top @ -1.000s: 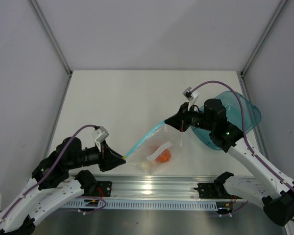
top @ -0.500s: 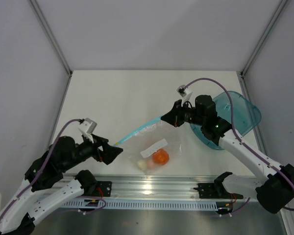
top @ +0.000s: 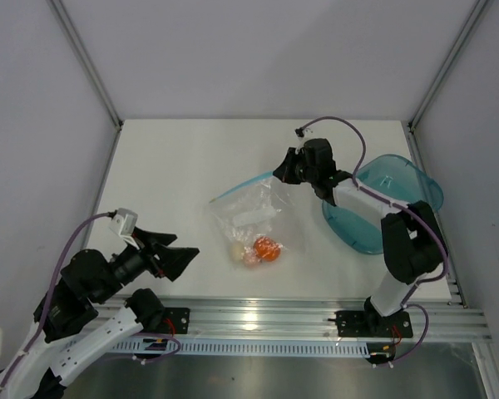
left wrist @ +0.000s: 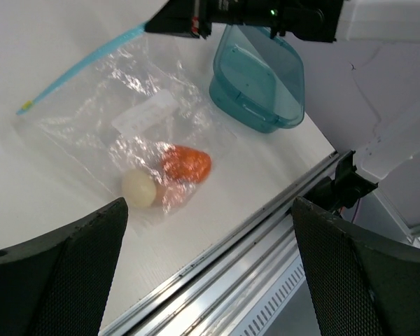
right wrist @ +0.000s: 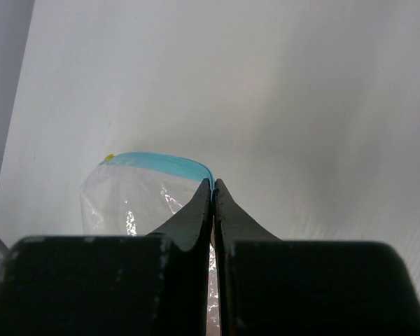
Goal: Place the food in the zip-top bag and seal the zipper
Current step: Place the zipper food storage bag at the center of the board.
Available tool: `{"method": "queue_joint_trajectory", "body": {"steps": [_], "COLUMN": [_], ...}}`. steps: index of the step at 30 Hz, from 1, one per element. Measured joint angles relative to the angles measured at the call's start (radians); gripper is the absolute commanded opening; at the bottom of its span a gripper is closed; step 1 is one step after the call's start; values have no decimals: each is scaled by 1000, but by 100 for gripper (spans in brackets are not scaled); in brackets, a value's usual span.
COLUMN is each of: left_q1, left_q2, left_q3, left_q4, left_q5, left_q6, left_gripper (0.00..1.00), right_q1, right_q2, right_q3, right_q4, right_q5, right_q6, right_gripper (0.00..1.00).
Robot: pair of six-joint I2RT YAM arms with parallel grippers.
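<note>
Top view: zip-top bag lies on the white table near the middle. Zipper runs along the bag's far edge; its yellowish end is at the left, seen best from the left wrist. Right gripper is at the zipper's right-hand end. Right wrist view shows its jaws pressed fully together on the teal strip at that corner, and the strip arcs away to the left from the pinch point. Cannot tell whether the zipper is sealed along its whole length. Food is inside the bag, at the near end. Orange-red lump sits on the right and cream ball just beside it on the left; whether they touch is unclear through the crinkled plastic. White label shows on the bag between the food and the zipper. Left gripper is well apart from the bag, near the left front of the table. Its jaws are spread wide and hold nothing, pointing toward the bag. Teal bin lies at the right edge of the table, beside the right arm and apart from the bag. Metal rail runs along the near table edge.
</note>
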State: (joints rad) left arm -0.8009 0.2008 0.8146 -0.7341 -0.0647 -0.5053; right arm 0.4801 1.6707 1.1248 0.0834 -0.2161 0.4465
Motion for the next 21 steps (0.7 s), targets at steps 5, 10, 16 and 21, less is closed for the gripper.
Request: {"method": "queue_joint_trajectory", "body": {"steps": [5, 10, 16, 21], "left_q1": [0, 0, 0, 0], "left_q2": [-3, -3, -2, 17], "left_q3": [-49, -74, -88, -93], "left_q4": [19, 37, 49, 81], "left_q5": [63, 103, 126, 149], "left_q6": [-33, -47, -55, -71], "left_gripper": [100, 99, 100, 100], "right_q1": [-32, -54, -72, -78], "right_q2": [163, 265, 306, 307], "right_q3": [132, 225, 246, 251], "right_q4": [6, -25, -72, -117], "right_q5": [56, 157, 226, 261], "right_q6": [8, 19, 42, 31], "right_gripper": [0, 8, 60, 99]}}
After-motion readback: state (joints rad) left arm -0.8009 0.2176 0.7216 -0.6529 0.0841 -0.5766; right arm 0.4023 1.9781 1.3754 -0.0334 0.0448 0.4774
